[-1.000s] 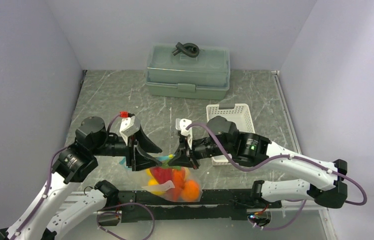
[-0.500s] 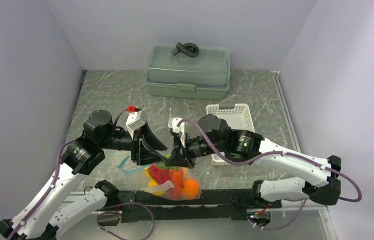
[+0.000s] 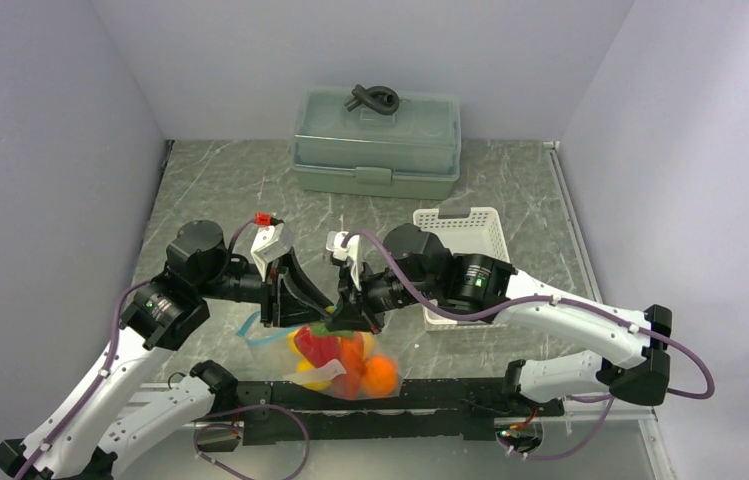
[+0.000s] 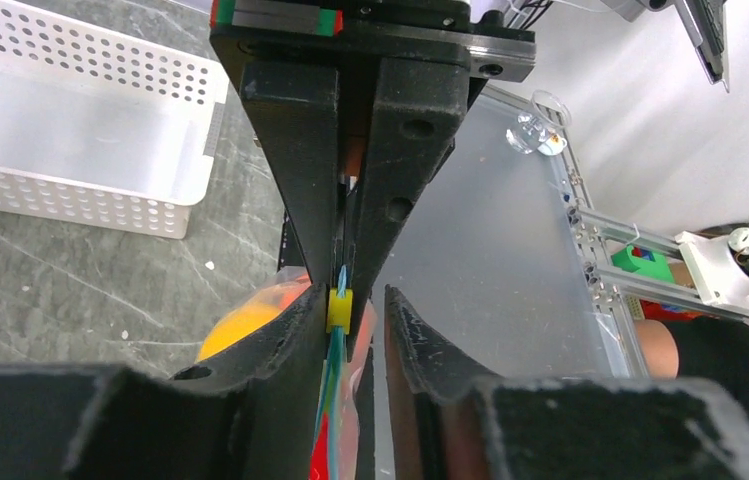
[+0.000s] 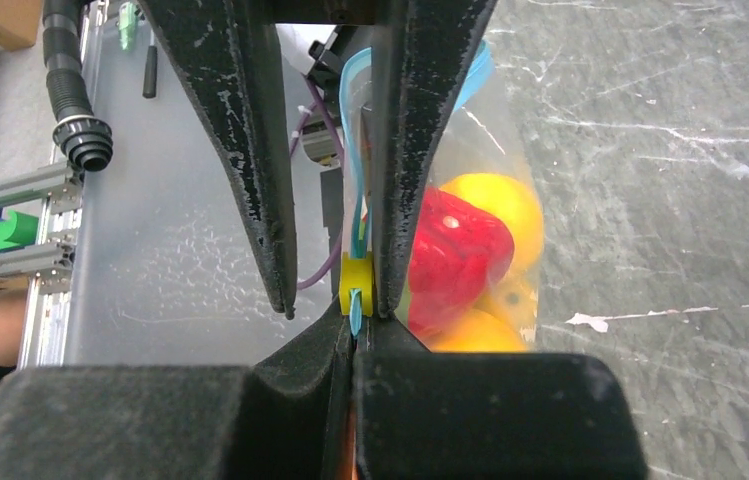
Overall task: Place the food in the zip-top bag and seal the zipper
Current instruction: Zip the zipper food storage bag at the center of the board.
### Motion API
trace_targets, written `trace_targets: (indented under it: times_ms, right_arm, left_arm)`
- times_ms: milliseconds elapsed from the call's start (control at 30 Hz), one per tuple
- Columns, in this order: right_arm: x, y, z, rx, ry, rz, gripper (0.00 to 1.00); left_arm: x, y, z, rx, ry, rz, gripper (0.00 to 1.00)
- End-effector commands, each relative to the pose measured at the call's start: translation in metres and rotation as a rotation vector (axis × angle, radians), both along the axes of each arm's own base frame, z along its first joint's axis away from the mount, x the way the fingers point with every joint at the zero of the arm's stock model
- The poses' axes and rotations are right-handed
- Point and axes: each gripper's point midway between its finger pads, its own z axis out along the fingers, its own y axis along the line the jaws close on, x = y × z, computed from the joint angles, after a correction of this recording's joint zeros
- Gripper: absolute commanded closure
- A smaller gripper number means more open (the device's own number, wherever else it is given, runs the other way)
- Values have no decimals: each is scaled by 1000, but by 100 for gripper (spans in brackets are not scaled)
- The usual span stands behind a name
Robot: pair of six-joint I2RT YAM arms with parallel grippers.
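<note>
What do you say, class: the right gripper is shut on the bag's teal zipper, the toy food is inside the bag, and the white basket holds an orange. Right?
Wrong on the basket: the left wrist view shows the white basket empty. The rest stands: the right gripper is shut on the zipper, and the toy food is inside the zip-top bag.

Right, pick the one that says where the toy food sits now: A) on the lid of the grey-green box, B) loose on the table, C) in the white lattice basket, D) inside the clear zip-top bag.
D: the red, yellow and orange food shows through the clear plastic of the zip-top bag, which hangs from the zipper pinched in the right gripper.
</note>
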Motion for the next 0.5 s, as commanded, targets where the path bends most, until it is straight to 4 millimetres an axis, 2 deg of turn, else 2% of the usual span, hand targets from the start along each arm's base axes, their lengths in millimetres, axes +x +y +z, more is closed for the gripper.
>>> trace_targets:
  times_ms: [0,267,367,467]
  right_arm:
    - [1,6,44,122,-27,4,100]
    - [4,6,44,120,-18,-2,100]
    - [4,6,43,118,-18,-4,100]
    - [5,5,43,118,-17,-6,100]
  left_arm:
    - [-7,2,17,-42,-56,-31,73]
    - [-7,2,16,-39,-56,-30,89]
    - [-7,2,17,-40,-58,-36,99]
    - [-8,2,16,-40,-58,-35,100]
